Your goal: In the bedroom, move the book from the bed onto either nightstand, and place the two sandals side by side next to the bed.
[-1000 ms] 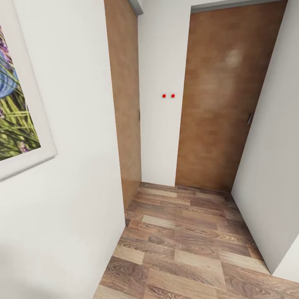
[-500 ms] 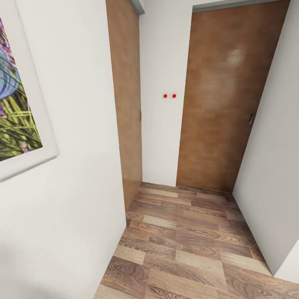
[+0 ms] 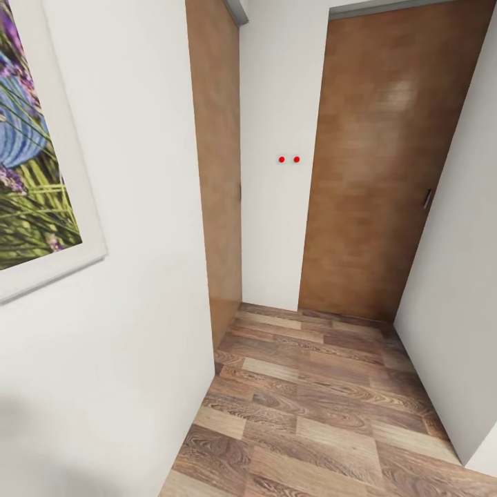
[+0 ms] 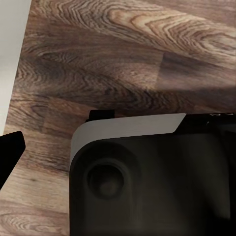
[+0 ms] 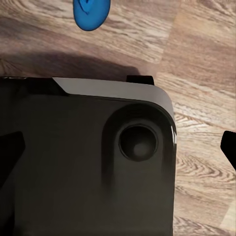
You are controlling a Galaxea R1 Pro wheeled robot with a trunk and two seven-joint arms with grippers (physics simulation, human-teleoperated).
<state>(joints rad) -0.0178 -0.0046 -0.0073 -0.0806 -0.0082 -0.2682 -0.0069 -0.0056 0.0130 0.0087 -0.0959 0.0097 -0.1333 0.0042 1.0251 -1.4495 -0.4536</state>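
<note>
My head view is bright and evenly lit, sharp all over. A soft glare patch sits high on the far right door (image 3: 376, 172). Wall lines splay outward toward the edges, wide-angle stretch. Faint grey shading on the near left wall (image 3: 138, 276). At my wrists, my base (image 5: 88, 162) is dim and blurry, casting soft shadows on the floor (image 4: 123, 59).

One bright blue sandal (image 5: 91, 13) lies flat on the wood-plank floor (image 5: 196, 59) in the right wrist view, only its rounded end showing, cut off by the picture's edge. The bedroom's framed lavender picture (image 3: 31, 159) hangs on the white wall at left.
</note>
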